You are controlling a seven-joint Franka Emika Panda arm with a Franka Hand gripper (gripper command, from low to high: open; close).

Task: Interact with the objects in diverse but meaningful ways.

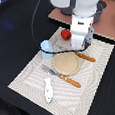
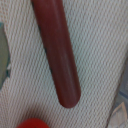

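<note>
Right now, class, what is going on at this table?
A robot arm is lowered over the far end of a striped placemat, close to a red tomato. Its wrist camera looks straight down on a brown sausage lying on the mat. The gripper's jaws aren't visible. The blue cup, wooden plate and toy fish lie untouched.

**Soft picture, even light**

I'm getting bright, even overhead light on the exterior view, only faint shadows on the desk (image 1: 9, 49). It's low-resolution and grainy. My wrist view is only slightly soft: the brown sausage (image 2: 57, 52) has clear edges, the red tomato (image 2: 30, 123) out of focus.
</note>
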